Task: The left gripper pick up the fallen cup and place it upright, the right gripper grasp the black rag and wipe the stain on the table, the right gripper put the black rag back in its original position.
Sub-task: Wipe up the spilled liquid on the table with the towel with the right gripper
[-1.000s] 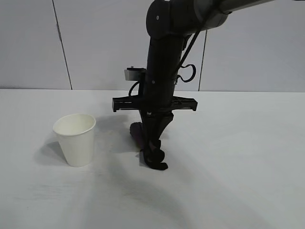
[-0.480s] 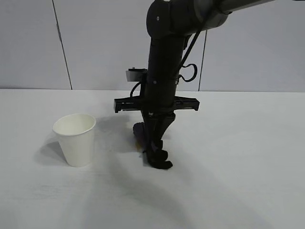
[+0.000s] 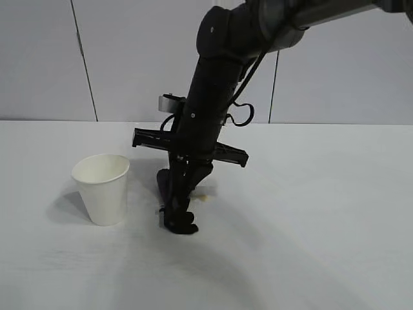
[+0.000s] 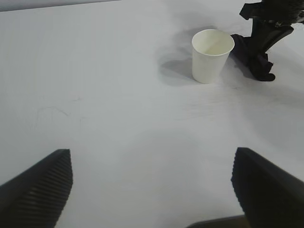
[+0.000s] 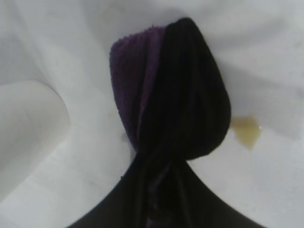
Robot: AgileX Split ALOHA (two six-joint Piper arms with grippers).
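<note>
My right gripper (image 3: 175, 223) is clamped nearly shut on the black rag (image 3: 173, 197), pressing it down onto the table (image 3: 310, 213) just beside the cup (image 3: 102, 187). The cup stands upright with its mouth up, so that part looks done. My left gripper (image 4: 152, 185) hangs back over bare table, well apart from the cup, its fingers spread wide and holding nothing.

The rag is soft and limp: it bunches and folds wherever I pinch it, weighs next to nothing, and will drag rather than slide stiffly. I have it near its middle, which I judge the right place, since the free part can then flatten against the surface and soak. In my right wrist view its purple side lies next to the black side, the bundle running lengthwise away from my fingers and fanning out into a rounded lobe at the far end.

The stain (image 5: 246, 131) sits just beside that lobe, amber and still wet-looking, not covered. I judge the wipe unfinished; the rag needs to sweep sideways across it.
</note>
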